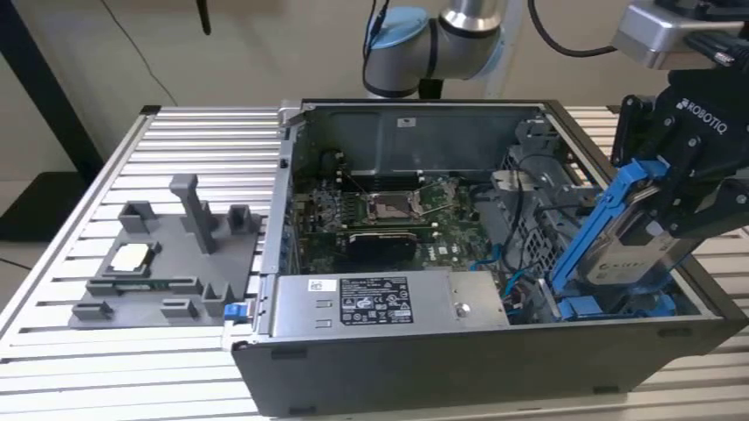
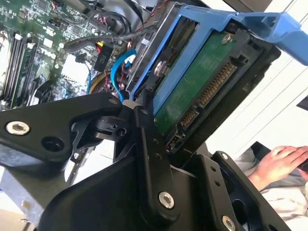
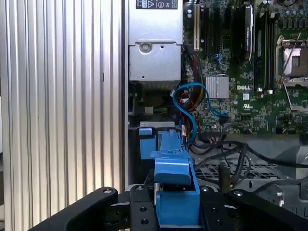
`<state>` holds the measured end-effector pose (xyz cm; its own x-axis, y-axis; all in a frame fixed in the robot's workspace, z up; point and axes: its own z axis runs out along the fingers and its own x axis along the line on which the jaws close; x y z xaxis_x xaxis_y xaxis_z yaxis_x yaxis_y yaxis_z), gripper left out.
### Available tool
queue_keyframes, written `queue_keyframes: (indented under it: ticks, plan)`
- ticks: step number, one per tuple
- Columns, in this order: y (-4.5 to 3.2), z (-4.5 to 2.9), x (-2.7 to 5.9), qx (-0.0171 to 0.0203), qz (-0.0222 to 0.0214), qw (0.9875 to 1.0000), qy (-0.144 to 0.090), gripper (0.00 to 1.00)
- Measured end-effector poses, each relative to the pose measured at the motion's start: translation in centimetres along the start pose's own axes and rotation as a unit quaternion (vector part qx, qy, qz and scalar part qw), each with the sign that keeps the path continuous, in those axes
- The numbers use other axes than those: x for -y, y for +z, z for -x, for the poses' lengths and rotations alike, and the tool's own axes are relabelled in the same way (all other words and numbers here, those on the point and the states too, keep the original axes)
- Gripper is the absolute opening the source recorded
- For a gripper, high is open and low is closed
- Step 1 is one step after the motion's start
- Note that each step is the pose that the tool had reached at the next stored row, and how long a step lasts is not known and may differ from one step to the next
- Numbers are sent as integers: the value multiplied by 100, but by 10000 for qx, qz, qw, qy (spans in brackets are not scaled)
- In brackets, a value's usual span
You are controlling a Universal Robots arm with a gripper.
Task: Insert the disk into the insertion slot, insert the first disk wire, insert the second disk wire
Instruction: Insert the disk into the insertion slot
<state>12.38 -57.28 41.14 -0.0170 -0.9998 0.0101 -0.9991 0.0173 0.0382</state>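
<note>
On the exterior view's right, the gripper (image 1: 664,215) pinches the disk (image 1: 630,237) in its blue carrier (image 1: 595,224), with a black finger closed in on either side. The disk leans steeply. Its lower end is down at the insertion slot (image 1: 615,307) in a near corner of the open computer case (image 1: 468,368) (whether it sits inside the bay's blue fittings, I cannot tell). The motherboard (image 1: 398,210) lies on the case floor and the power supply (image 1: 374,303) is just beside the slot. A grey fixture tray (image 1: 164,254) sits on the ribbed table (image 1: 47,307) toward the exterior view's left, near the case.

In the second wrist view, the disk's green circuit board (image 2: 197,82) faces the camera, framed by the carrier. A curled blue cable (image 2: 115,72) lies beyond it, and a person's hand (image 2: 279,163) rests outside the case.

In the first wrist view, the carrier's blue end stands clamped between the fingers (image 3: 140,211), with the slot's blue fittings just beyond it.
</note>
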Motion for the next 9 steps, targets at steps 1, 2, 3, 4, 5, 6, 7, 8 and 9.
queue_keyframes:
  ticks: [1,2,3,4,5,6,7,8,9]
  plan:
    - [14,0,-4,-1,0,10000,1,33]
    - [29,0,-8,-1,0,10000,0,33]
    - [47,0,-12,0,0,10000,0,33]
    - [62,0,-17,-1,-1,10000,0,33]
    - [80,5,-19,-8,-1,10000,0,33]
    - [99,16,-19,-12,-1,10000,-1,33]
    - [118,32,-18,-14,-1,10000,-1,33]
    - [134,51,-19,-16,-1,10000,-1,33]
    - [151,70,-20,-18,0,10000,0,33]
